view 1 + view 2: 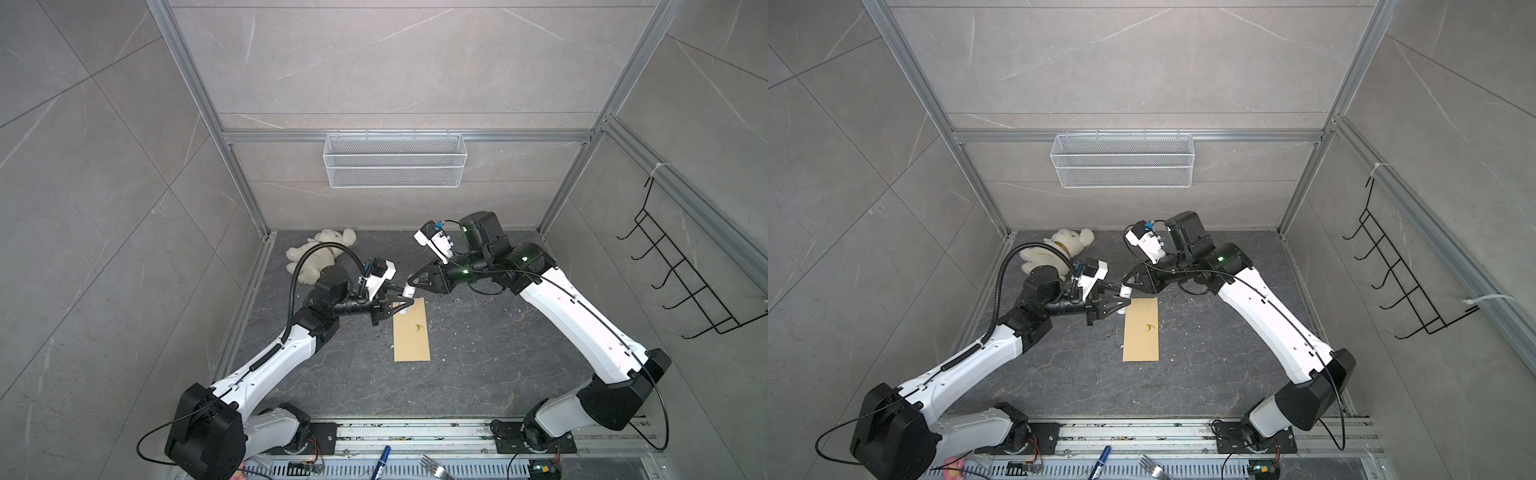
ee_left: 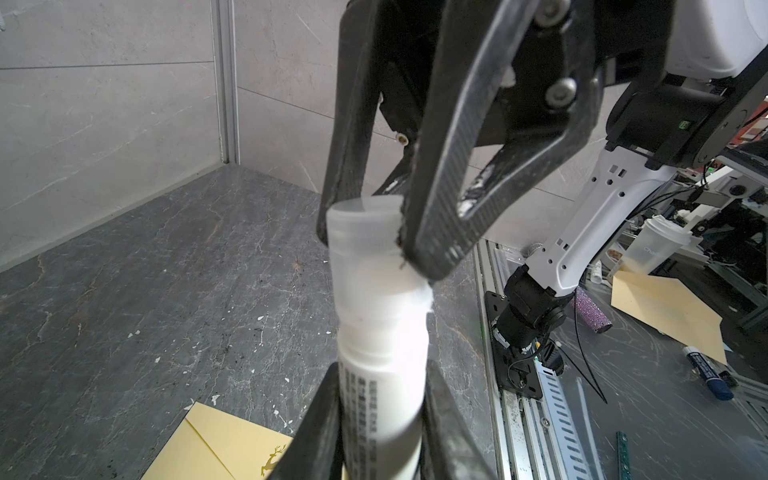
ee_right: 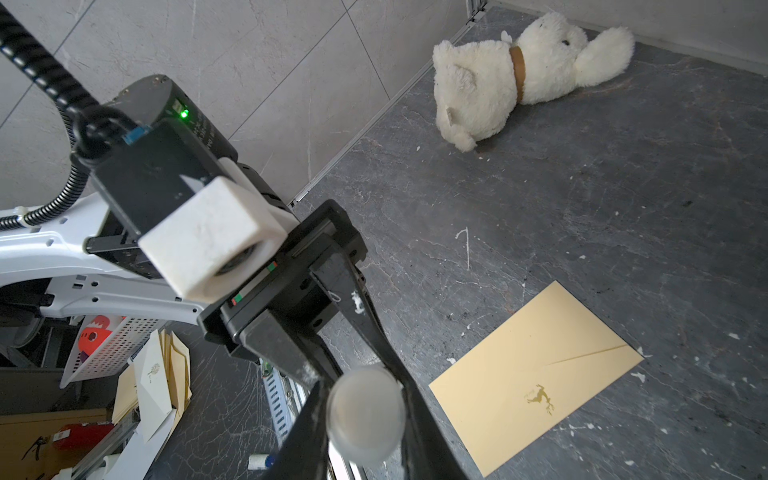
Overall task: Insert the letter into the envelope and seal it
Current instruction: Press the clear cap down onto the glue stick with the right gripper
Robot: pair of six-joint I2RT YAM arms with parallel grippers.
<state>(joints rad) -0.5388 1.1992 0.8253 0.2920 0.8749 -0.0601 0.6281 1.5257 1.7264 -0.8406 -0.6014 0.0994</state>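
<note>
Judging from the unseen letter, presumably inside the envelope [image 1: 411,332] laid flat amid the bench [image 1: 490,374], sealing alone is left: a glue stick [image 2: 382,370] is clamped by the left gripper [image 1: 404,302], its cap [image 3: 365,415] pinched by the right gripper [image 1: 410,282], and the teddy [image 1: 320,253] in the far left corner lies well clear.

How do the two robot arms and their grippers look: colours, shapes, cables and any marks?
The left arm and right arm have white shells with black joints and bases. The left gripper and right gripper have black, triangular open-frame fingers smeared with white. A ribbed black hose loops over the left arm; a thin black cable runs along the right arm, whose joints show green lights.
</note>
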